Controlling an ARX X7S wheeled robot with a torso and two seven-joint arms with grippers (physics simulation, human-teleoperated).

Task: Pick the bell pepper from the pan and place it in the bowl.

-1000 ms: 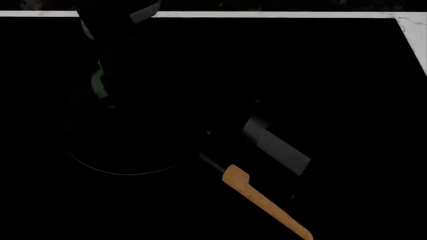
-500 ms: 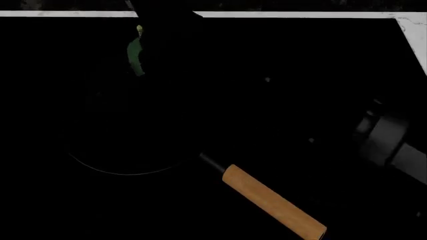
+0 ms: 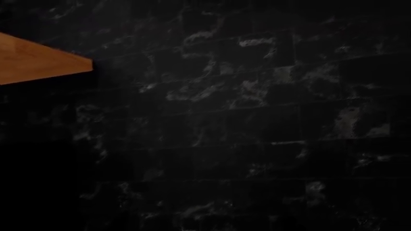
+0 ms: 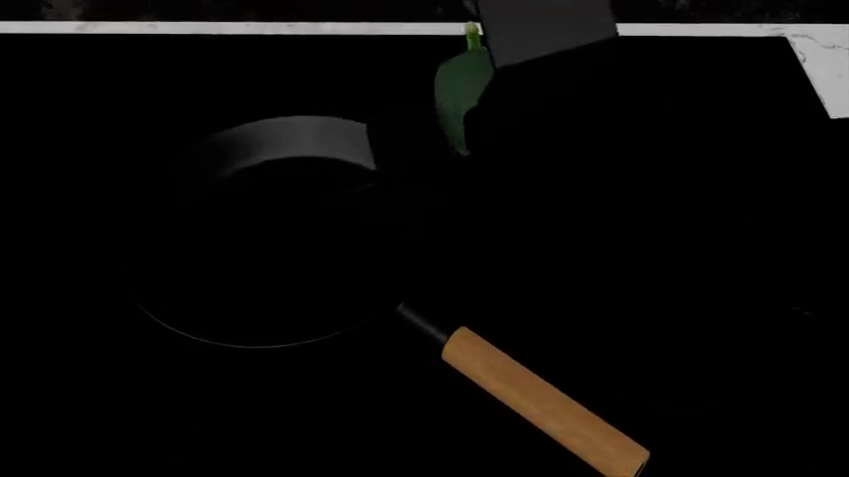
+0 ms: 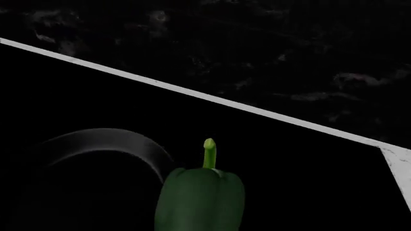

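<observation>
Seen from the head: clamped in the right gripper (image 4: 494,94), the pepper (image 4: 452,91) – green, stem up, held clear of the pan (image 4: 253,341) and just past its far-right rim. Gripping fingers lost in the dark; only a grey block of the arm (image 4: 544,30) lit above the pepper, overlapping the white strip (image 4: 199,28) at the far edge of the black counter (image 4: 690,199).

Below and to the left, on the counter: the black pan, shown by a thin bright arc along its near rim and a grey sheen on its far wall. Pointing toward the near right, its wooden handle (image 4: 544,402), joined to the pan by a short dark neck.

From the right wrist: pepper (image 5: 200,199) close to the lens, pale stem (image 5: 209,153) pointing away from it, the pan's curved wall (image 5: 109,137) beside it and the white strip (image 5: 192,94) running beyond, with dark marbled stone (image 5: 257,43) past that.

From the left wrist: nothing but a dark veined wall (image 3: 257,120) and one orange-brown wooden wedge (image 3: 38,62) at the frame edge – too little showing to tell what.
</observation>
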